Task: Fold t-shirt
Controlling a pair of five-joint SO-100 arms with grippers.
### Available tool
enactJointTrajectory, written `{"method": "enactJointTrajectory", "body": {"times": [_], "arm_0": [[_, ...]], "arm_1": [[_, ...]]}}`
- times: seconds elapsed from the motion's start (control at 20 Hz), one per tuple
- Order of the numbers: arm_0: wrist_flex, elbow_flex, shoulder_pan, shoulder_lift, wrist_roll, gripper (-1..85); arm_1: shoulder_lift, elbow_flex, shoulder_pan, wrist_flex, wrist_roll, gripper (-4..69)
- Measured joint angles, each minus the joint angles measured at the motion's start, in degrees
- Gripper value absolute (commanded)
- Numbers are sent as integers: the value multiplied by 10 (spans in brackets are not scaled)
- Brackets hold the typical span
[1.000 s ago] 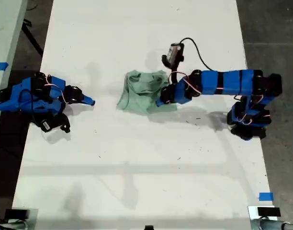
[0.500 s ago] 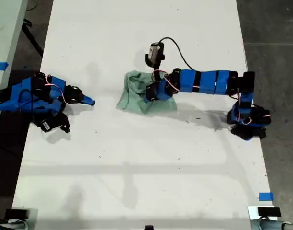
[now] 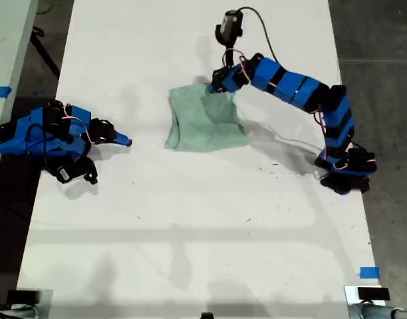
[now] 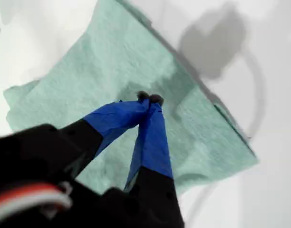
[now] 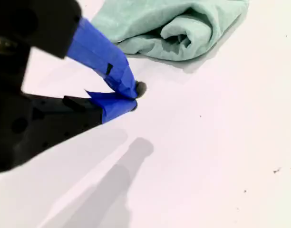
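The t-shirt (image 3: 205, 121) lies folded into a compact rectangle on the white table (image 3: 190, 226), about 12 o'clock of its centre in the exterior view. The first gripper (image 4: 150, 99) hovers over the cloth's 1 o'clock corner, jaws closed, holding nothing. The second gripper (image 5: 133, 95), also closed and empty, rests at 9 o'clock. Dragging closed tips across loose layers could undo the fold.

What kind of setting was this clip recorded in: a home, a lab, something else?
Most likely a lab or workshop test bench, not a home. A long white table carries two blue robot arms and only a t-shirt, the floor around it is bare grey concrete, and blue tape marks the table.
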Motion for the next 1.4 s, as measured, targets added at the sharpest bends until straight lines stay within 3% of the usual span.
{"method": "enactJointTrajectory", "body": {"times": [0.05, 0.25, 0.4, 0.6, 0.9, 1.1, 1.2, 1.4], "arm_0": [[0, 0, 0, 0, 0, 69], [0, 0, 0, 0, -1, 67], [19, 0, 0, 1, -2, 64], [33, 0, 12, 1, -2, 64], [33, 0, 16, 1, -2, 64], [33, 0, 16, 1, -2, 64], [33, 0, 16, 1, -2, 64], [33, 0, 16, 1, -2, 64]], "arm_1": [[4, -14, 14, 14, -4, -11], [80, 23, 18, 78, 6, -11], [244, 189, 8, 120, 66, -11], [593, 553, -47, 133, 231, -11], [1063, 1091, -242, 122, 594, -11], [1331, 1222, -283, 155, 690, -1], [1362, 1228, -282, 155, 642, -1], [1367, 1230, -283, 156, 262, -3]]}}
